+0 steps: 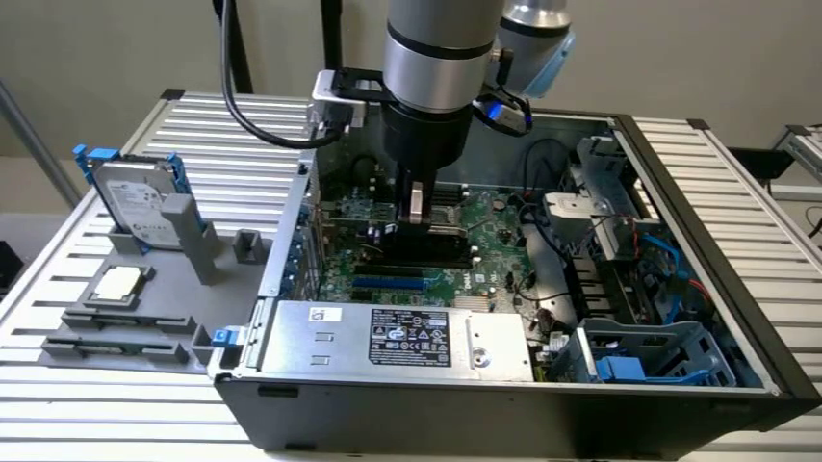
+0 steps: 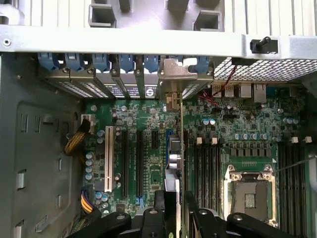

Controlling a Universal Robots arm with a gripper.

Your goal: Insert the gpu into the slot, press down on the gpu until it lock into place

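**Gpu (image 1: 418, 252) gripped on edge at the blue slot**

Gpu, a thin flat black rectangular card, stood on its long edge over the green motherboard (image 1: 495, 221), near the middle of the open black computer case (image 1: 514, 428). The arm's gripper (image 1: 418, 219) hung straight above it, and in the wrist view its dark fingers (image 2: 159, 204) were clamped on the card's upper edge, one on each face. The long narrow blue plastic slot (image 1: 389, 284) lay along the card's lower edge, on the side towards the silver labelled power-supply box (image 1: 398, 337). Whether the card's edge sat in the slot could not be told. The card's metal bracket (image 2: 173, 79) stood at the case's rear wall, in line with a row of blue clips (image 2: 101, 62). On the slatted aluminium worktop (image 1: 115, 423) beside the case, a hard drive (image 1: 135, 202) stood in a grey holder.
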